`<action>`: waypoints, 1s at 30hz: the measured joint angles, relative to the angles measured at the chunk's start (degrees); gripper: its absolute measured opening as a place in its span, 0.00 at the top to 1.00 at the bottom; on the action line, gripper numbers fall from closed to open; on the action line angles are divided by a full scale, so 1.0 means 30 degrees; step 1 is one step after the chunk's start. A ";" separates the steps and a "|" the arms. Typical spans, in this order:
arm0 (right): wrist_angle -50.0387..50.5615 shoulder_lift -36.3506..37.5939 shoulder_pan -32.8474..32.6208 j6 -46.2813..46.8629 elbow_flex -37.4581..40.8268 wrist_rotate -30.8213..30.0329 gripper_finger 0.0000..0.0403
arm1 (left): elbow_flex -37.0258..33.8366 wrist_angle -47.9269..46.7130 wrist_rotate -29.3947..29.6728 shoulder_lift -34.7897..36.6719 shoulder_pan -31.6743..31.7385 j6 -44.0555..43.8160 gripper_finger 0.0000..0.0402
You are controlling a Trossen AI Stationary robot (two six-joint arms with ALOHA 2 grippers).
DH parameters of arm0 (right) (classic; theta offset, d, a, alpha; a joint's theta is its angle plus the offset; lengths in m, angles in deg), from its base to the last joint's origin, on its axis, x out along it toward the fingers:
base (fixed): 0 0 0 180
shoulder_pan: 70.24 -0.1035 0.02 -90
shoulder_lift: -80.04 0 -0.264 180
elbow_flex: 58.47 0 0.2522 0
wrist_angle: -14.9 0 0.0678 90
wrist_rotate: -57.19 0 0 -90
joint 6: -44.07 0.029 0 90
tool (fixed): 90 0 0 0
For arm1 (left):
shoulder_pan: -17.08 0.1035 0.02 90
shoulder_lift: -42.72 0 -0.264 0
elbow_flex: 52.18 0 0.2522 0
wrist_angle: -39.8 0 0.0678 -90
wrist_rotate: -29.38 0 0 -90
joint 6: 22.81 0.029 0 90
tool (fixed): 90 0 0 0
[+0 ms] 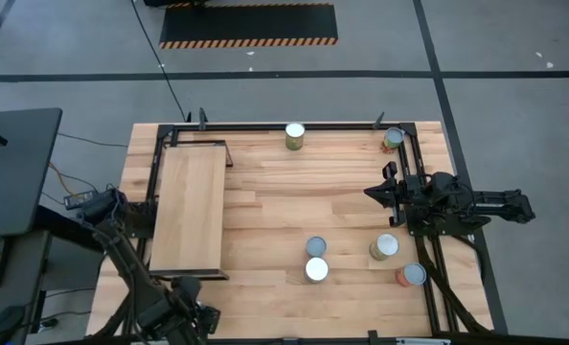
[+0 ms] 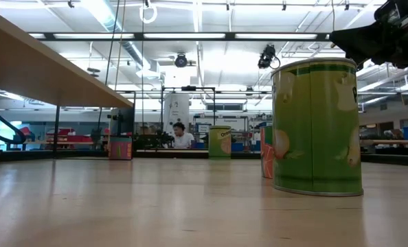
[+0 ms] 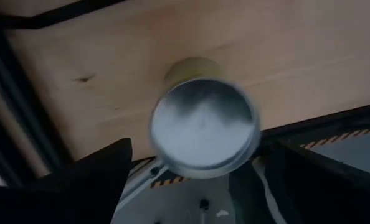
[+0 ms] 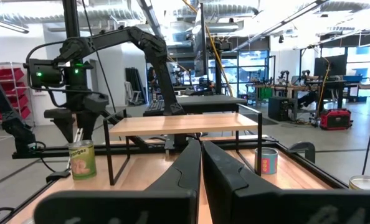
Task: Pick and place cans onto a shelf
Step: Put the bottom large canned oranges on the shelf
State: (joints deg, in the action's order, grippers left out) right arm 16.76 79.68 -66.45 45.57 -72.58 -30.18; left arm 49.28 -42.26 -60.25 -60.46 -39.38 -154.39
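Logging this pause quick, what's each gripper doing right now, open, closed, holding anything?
Left gripper: open, hanging above a can near the table's edge, holding nothing.
Right gripper: shut, empty, raised over the table's right side.

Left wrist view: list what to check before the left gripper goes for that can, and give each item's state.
1. Left gripper open: ok.
2. Can centred between its fingers: ok, the silver top sits in the gap.
3. Can upright: ok, it stands on its base in the right wrist view.
4. Fingers down around the can's sides: not ok, the gripper appears to be above the can's top.
5. Room on the shelf: ok, its board is bare.
6. Right gripper out of the way: ok, shut, at the table's right side.
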 joint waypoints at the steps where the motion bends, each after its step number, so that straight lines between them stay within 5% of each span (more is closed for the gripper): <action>1: 0.0000 0.0000 0.0002 0.0000 -0.0001 0.0000 0.94 | 0.0000 -0.0085 -0.0140 0.0000 -0.0004 -0.0087 0.04; 30: 0.0000 0.0000 0.0000 -0.0002 0.0000 0.0000 0.94 | -0.0005 0.0548 -0.0062 0.0000 0.0401 -0.0333 0.04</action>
State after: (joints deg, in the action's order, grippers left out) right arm 16.76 79.68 -66.45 45.56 -72.58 -30.18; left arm 49.27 -40.62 -60.43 -60.46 -38.18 -155.39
